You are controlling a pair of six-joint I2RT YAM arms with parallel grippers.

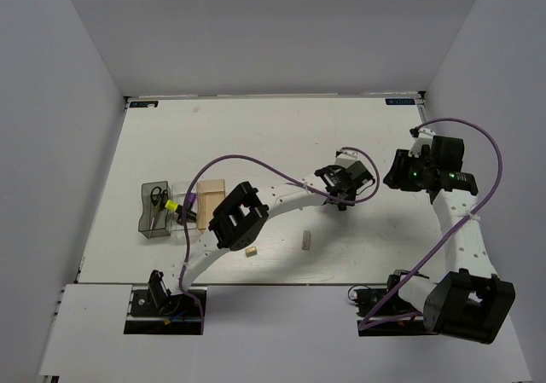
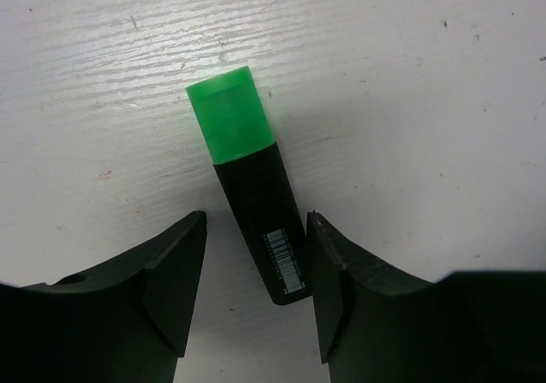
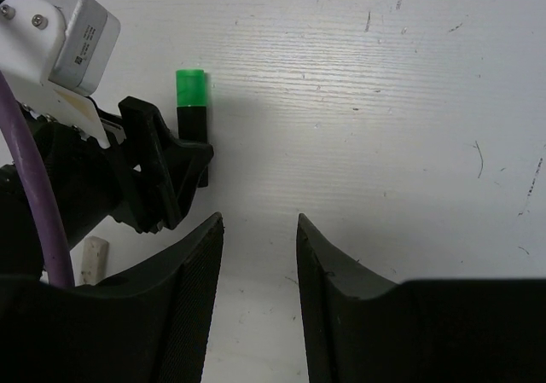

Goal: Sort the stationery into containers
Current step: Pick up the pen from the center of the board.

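One green-capped marker lay flat on the white tabletop. Its barrel sat between my left fingers, which were spread and not touching it. My right fingers were also spread, empty, hanging near the marker. I judged it light, rigid, smooth plastic, maybe slippery, best pinched mid-barrel below the cap. The tabletop around the marker looked matte and scuffed, with white walls well away from it.
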